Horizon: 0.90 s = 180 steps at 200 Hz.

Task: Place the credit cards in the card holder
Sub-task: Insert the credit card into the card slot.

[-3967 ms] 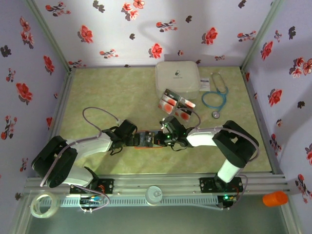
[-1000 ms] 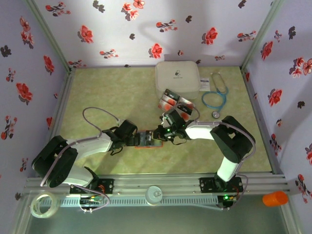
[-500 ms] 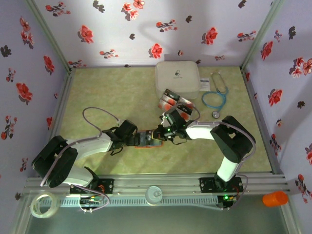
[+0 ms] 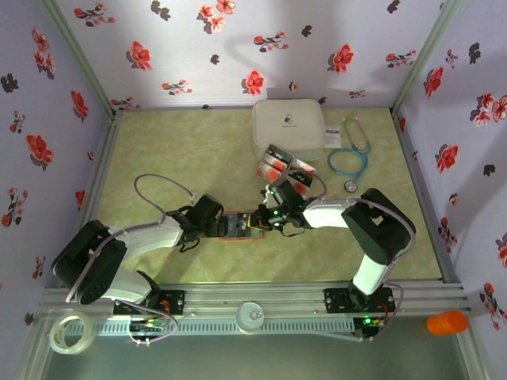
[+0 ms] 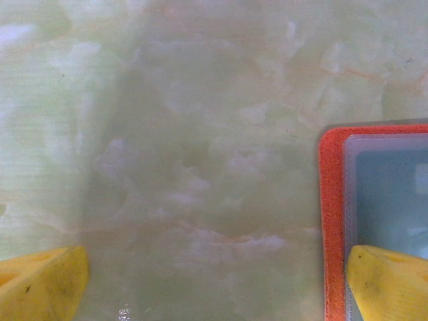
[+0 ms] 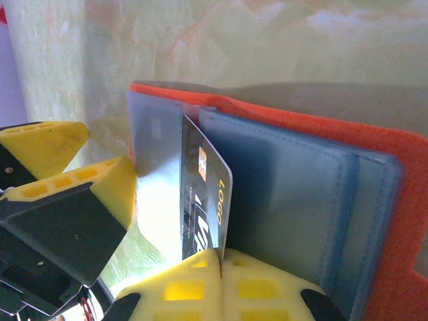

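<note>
Well, left arm reached low across the table (image 4: 174, 150), left pincer (image 5: 214, 284) spread wide, gripping nothing, one fingertip (image 5: 388, 284) over the card holder (image 5: 332, 200) edge. Holder lay open mid-table between both pincers; soft shell, floppy clear pockets, so I judged it needed pinning. Right pincer (image 6: 219, 264) was clamped on one credit card (image 6: 204, 200) by its short edge, card upright, far edge at a pocket mouth. Card looked thin, stiff, slick; edge grip suited. Right arm stretched leftward, wrist tipped down. Red, white and black boxes sat beside the white case (image 4: 287, 127).
</note>
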Each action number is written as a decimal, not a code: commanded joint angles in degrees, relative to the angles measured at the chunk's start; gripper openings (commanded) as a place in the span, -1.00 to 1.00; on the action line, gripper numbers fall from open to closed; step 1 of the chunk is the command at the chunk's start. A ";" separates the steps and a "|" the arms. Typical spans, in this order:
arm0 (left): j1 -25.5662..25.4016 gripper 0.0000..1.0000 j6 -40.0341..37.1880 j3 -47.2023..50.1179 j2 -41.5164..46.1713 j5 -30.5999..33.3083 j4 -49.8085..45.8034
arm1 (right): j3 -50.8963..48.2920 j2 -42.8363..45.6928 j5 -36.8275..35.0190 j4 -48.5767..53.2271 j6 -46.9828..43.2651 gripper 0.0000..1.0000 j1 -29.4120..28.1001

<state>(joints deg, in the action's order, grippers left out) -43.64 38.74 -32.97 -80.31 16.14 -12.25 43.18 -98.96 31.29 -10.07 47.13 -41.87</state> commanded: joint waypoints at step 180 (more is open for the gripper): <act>-0.58 1.00 0.11 1.72 -3.93 -0.88 0.95 | 2.94 -5.48 1.58 1.91 0.19 -0.95 -0.80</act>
<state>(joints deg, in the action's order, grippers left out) -43.81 38.96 -32.99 -80.79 16.73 -11.60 44.51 -102.13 33.61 -12.12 48.05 -41.95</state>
